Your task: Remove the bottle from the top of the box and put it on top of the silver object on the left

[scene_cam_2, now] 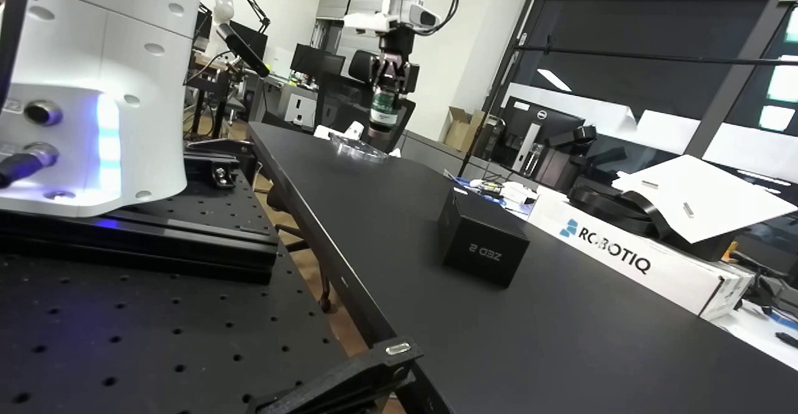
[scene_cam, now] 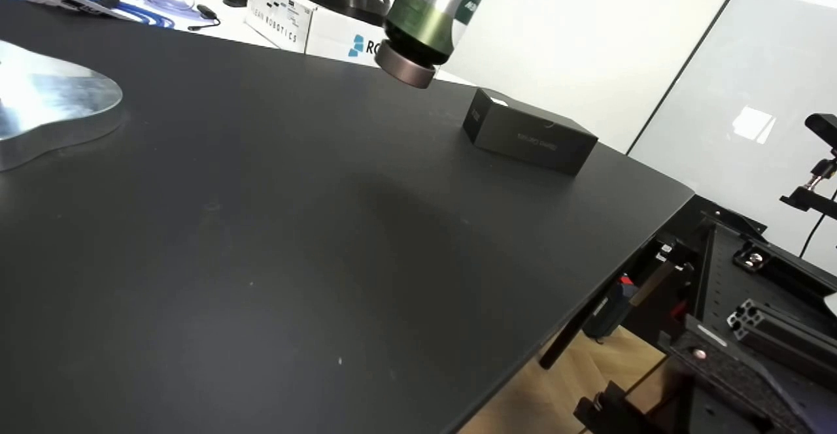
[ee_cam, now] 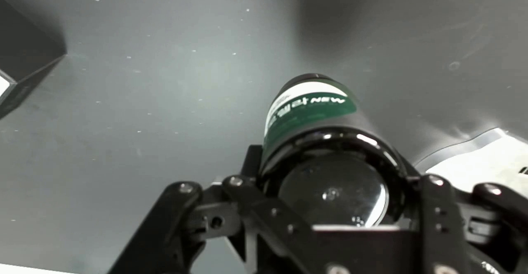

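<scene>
- The worktop (scene_cam: 261, 257) is the biggest thing going: matte black, carrying the silver object (scene_cam: 62, 91) and the box (scene_cam: 533, 132).
- Next the arm (scene_cam_2: 402, 5); there's just the one, so no picking sides.
- Silver object: flat, shiny, wavy edge. Its direction is what the next move hangs on imo. In the wrist view it's around 3 o'clock from the claw (ee_cam: 331, 163), so I'd go across that way first, then lower.
- Box: low and black, roughly 10 o'clock from the claw in the wrist view, only partly in there. Pretty much the opposite way from the target, so it shouldn't be a bother.
- Claw: clamped around the bottle (ee_cam: 311, 105), holding it from both sides. Looks snug to me, can't tell how hard it's squeezing.
- Bottle: up in the air, off the box, not on the silver object yet, touching neither. In an exterior view the bottle (scene_cam: 424, 21) has its long axis at about 1 to 7 o'clock, brownish end low, but that view looks rolled, so can't swear it's plumb. There the silver object is well apart, about 9 o'clock from it, with most of the claw cropped out. Sneaky bit: in an exterior view that does catch the claw (scene_cam_2: 393, 80), the brownish end looks almost right over the silver object (scene_cam_2: 358, 148).
</scene>
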Robot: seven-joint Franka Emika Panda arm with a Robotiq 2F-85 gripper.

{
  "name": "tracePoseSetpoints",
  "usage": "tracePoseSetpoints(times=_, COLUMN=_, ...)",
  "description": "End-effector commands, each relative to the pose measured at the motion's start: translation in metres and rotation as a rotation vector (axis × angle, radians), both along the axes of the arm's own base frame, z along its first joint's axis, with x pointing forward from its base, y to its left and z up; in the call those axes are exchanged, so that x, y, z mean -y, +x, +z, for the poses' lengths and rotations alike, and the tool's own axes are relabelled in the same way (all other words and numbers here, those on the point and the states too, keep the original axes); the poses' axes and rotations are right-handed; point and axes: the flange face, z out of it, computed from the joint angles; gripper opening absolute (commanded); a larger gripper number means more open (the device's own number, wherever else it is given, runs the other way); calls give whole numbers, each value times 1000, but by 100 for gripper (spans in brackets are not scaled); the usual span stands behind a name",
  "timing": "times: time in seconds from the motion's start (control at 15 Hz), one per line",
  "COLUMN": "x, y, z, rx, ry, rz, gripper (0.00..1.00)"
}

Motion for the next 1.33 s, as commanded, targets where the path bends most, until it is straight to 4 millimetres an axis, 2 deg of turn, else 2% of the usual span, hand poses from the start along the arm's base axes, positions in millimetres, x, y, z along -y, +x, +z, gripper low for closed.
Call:
tracePoseSetpoints(times=0.0, x=-62, y=17, z=-17, rx=-47, ry=-11, rz=60, gripper=45)
tracePoseSetpoints(times=0.33, x=-129, y=41, z=-32, rx=-79, ry=-20, rz=113, gripper=45)
tracePoseSetpoints(times=0.53, x=-154, y=52, z=-33, rx=-147, ry=6, rz=144, gripper=45)
tracePoseSetpoints(times=0.6, x=-139, y=38, z=-36, rx=-104, ry=-5, rz=137, gripper=70)
tracePoseSetpoints(times=0.8, x=-151, y=47, z=-39, rx=-135, ry=5, rz=148, gripper=70)
tracePoseSetpoints(times=1.27, x=-151, y=48, z=-39, rx=-138, ry=1, rz=151, gripper=70)
